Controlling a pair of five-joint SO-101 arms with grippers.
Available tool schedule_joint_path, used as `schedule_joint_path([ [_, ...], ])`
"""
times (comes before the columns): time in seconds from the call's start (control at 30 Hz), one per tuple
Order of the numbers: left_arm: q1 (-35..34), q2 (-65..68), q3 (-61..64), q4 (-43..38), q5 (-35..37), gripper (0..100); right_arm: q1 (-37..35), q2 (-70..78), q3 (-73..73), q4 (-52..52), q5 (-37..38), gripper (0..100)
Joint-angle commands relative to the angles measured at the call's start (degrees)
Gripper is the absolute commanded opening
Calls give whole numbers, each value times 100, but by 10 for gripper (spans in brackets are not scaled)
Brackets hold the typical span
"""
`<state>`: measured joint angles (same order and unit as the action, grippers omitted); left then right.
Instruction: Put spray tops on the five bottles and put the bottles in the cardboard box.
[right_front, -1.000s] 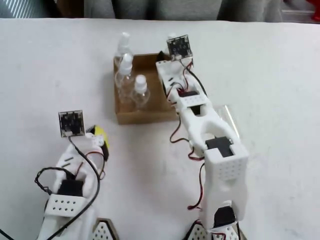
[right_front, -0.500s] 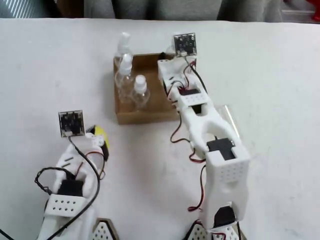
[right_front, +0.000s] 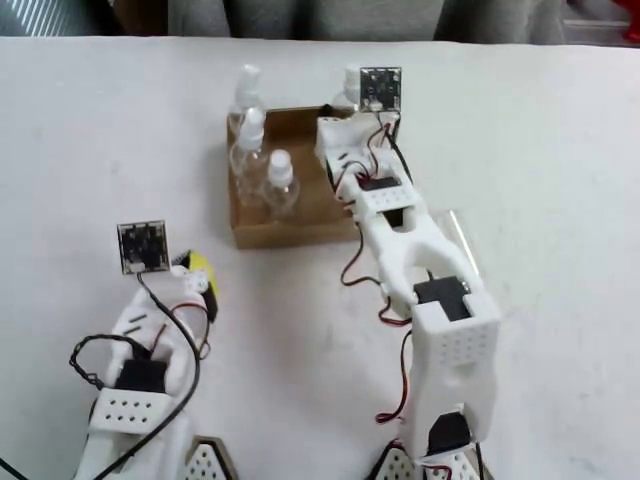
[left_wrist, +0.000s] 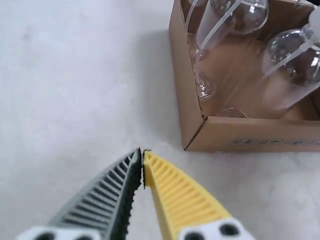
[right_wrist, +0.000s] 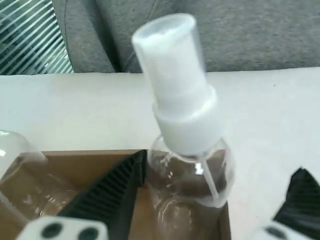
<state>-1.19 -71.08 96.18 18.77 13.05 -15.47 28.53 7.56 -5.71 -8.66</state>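
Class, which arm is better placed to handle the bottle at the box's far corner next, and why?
Right. Its open gripper straddles that bottle at the box's corner. The left gripper is shut over the table, short of the box.

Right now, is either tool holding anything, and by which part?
Nothing is held. The left tool is shut and empty; the right tool stands open around a bottle, one jaw clear of it.

Clear bottles (right_front: 283, 188) capped with white spray tops (right_wrist: 172, 75) stand inside the open brown cardboard box (right_front: 290, 236).
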Motion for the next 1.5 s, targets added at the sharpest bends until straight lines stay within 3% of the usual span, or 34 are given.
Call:
schedule_joint_path([
  [0.0, 84, -75, -44, -141, -62, 24, 22, -593, -229, 31, -35, 389],
  [0.23, 84, -75, -44, -141, -62, 24, -4, -945, -246, 505, -35, 390],
  [1.47, 84, -75, -44, -149, -62, 24, -189, -1886, -255, 804, -26, 390],
])
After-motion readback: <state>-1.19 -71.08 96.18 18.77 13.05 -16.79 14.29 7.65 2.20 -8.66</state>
